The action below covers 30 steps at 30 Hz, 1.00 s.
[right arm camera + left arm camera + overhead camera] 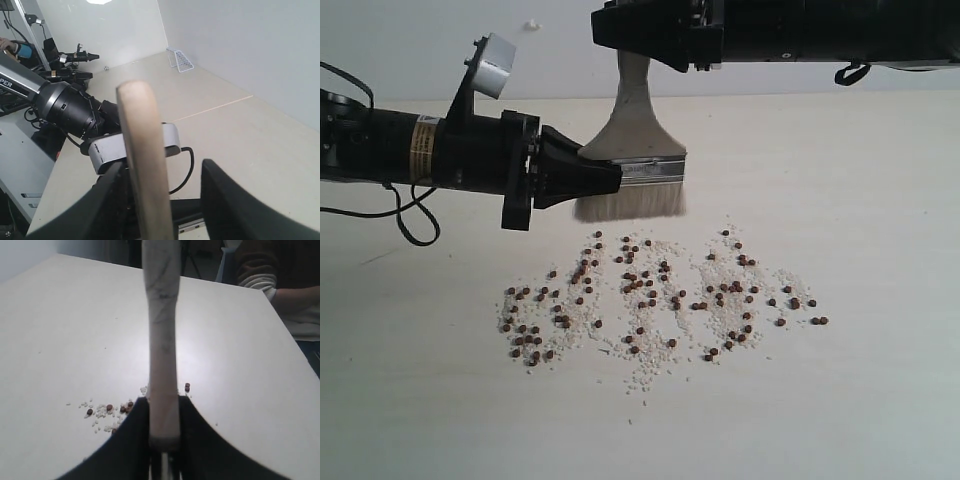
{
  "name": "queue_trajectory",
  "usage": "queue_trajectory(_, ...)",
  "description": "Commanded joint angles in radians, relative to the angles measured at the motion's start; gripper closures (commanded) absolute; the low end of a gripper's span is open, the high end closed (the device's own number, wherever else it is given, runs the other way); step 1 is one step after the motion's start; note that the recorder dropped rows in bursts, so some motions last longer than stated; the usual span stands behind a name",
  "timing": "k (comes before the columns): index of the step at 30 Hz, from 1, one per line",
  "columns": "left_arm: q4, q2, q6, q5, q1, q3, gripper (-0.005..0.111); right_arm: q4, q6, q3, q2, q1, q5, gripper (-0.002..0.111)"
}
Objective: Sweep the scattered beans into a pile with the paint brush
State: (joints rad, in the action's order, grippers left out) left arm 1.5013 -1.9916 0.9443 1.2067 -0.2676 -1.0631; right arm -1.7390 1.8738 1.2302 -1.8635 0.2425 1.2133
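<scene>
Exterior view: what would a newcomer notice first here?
The paint brush stands upright at the centre, bristles down, with the left gripper clamped at its ferrule and the right gripper open around its handle. Nearer the camera, beans and whitish crumbs lie spread in a wide band, not yet piled.

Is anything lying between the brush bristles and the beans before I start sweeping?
Nothing visible. Only open air separates the bristles of the paint brush from the nearest beans. The left pincer clamps the ferrule, off that path.
</scene>
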Motion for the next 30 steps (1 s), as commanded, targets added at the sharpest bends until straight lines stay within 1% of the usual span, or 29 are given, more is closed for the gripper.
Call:
queue_trajectory(1, -0.010, 0.002, -0.005, 0.014, -0.001, 0.001, 0.107, -0.005, 0.000, 0.007, 0.002, 0.002, 0.008, 0.065)
queue_trajectory(17, 0.008, 0.002, 0.016, 0.014, -0.001, 0.001, 0.107, -0.005, 0.023, 0.027, 0.000, 0.002, 0.008, 0.066)
queue_trajectory(19, 0.012, 0.002, 0.017, 0.014, -0.001, 0.001, 0.107, -0.005, 0.032, 0.027, 0.000, 0.002, 0.008, 0.072)
queue_trajectory(22, 0.012, 0.002, 0.017, 0.014, -0.001, 0.001, 0.107, -0.005, 0.032, 0.027, 0.000, 0.002, 0.008, 0.096)
queue_trajectory(23, 0.012, 0.002, 0.017, 0.014, -0.001, 0.001, 0.107, -0.005, 0.032, 0.027, 0.000, 0.002, 0.008, 0.107)
queue_trajectory(30, 0.024, 0.002, 0.018, 0.014, -0.001, 0.001, 0.107, -0.005, 0.007, 0.027, 0.000, 0.002, 0.008, 0.108)
